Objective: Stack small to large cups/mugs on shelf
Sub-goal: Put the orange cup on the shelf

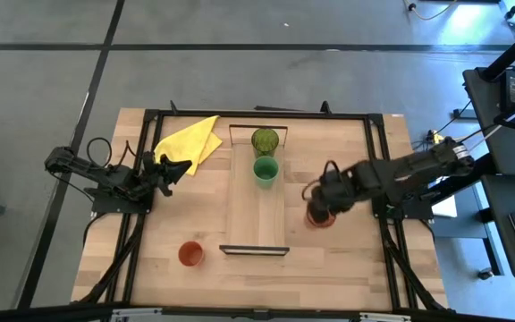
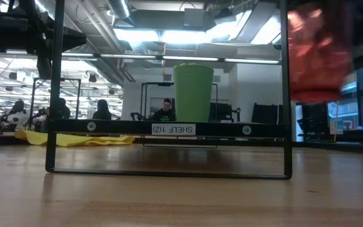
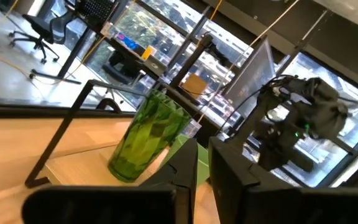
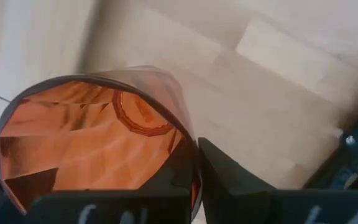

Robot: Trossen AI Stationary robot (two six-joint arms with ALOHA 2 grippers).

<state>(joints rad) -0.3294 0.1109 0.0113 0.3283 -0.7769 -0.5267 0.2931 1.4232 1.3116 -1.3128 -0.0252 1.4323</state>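
The right gripper [image 1: 320,213] pinches the rim of the red-brown ribbed cup [image 1: 319,217] just off the right edge of the shelf [image 1: 256,224], a long light-wood plank with dark brackets at both short ends that runs down the middle of the table [image 1: 347,268]. In the low view the red-brown ribbed cup [image 2: 314,57] hangs well above the tabletop, clear of the wood, and the right wrist view looks straight into its open mouth with one dark finger [image 4: 229,174] pressed against the rim. Two cups already stand on the far half of the shelf: the tall olive-green cup [image 1: 265,140] nearest the far bracket and the bright green cup [image 1: 265,170] just in front of it, the pair close together. The smallest orange-red cup [image 1: 190,254] sits alone on the table to the left of the shelf's near end, well apart from both arms. The left gripper [image 1: 170,169] rests at the table's left side, just beside a crumpled yellow cloth [image 1: 190,139]; its fingers [image 3: 229,168] stand nearly pressed together, with only a narrow slot between them and nothing held, and its wrist view looks across at the tall olive-green cup [image 3: 148,134]. People sit at desks in the room beyond the table.
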